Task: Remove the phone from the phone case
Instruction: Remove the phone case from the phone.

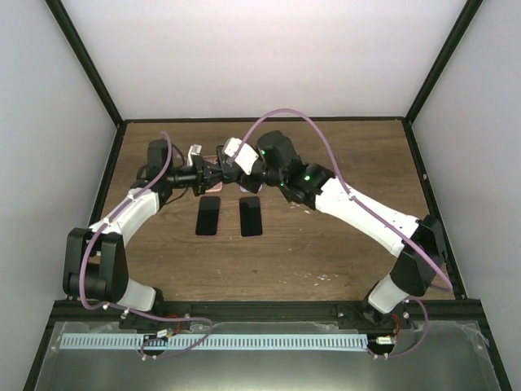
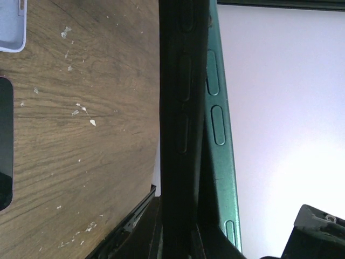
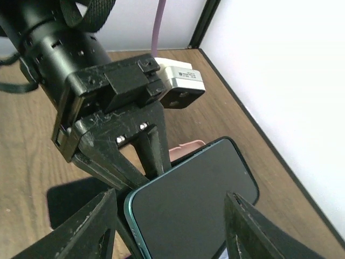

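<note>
The phone (image 3: 188, 205), green-framed with a dark screen, hangs in the air over the middle of the table. In the left wrist view its green edge (image 2: 215, 124) stands apart from the black phone case (image 2: 180, 108), the gap widening toward the near end. My left gripper (image 2: 180, 237) is shut on the case's edge; the right wrist view shows it (image 3: 153, 162) at the phone's far corner. My right gripper (image 3: 170, 197) is part open in front of the phone's face, not yet around it. Both grippers meet at the table's centre (image 1: 218, 169).
Two flat black slabs (image 1: 208, 216) (image 1: 250, 216) lie side by side on the wooden table (image 1: 326, 244) just in front of the grippers. A pink item (image 3: 186, 150) lies under the phone. A pale case (image 2: 11, 27) lies further off. White walls close in the table.
</note>
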{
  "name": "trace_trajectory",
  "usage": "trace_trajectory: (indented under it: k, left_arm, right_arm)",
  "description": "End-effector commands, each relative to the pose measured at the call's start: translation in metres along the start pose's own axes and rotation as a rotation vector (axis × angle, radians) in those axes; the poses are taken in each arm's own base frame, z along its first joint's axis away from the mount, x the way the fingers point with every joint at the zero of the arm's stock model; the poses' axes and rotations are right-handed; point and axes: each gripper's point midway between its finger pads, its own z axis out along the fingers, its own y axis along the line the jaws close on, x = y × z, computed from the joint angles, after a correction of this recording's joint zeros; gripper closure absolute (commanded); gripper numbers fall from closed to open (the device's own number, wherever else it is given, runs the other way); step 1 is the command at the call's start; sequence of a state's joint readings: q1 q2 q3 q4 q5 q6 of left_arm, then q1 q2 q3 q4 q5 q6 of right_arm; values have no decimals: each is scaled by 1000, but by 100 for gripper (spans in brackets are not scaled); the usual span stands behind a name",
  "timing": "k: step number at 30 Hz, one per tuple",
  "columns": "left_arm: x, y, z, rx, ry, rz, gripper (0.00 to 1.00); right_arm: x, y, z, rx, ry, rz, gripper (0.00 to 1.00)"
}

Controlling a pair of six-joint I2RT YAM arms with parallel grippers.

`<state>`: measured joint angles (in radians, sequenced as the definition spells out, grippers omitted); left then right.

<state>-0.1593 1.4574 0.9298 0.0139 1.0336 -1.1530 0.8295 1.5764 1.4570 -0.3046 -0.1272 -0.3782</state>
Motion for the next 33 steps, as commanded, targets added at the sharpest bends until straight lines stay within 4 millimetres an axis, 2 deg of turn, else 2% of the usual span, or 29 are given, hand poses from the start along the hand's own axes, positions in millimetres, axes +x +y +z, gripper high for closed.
trace_trajectory:
  k: [1, 4, 11, 33]
  left_arm:
    - [-1, -8, -3, 26, -3, 21, 100]
    - [-1, -9, -2, 26, -3, 21, 100]
    - [0, -9, -3, 27, -5, 21, 100]
    - [-2, -7, -2, 27, -14, 31, 100]
  right_arm:
    - [0, -8, 5, 138, 35, -136, 48]
    - [6, -1, 12, 152, 53, -172, 50]
    - [14, -2, 25, 175, 84, -193, 52]
    - [23, 19, 29, 107, 100, -212, 52]
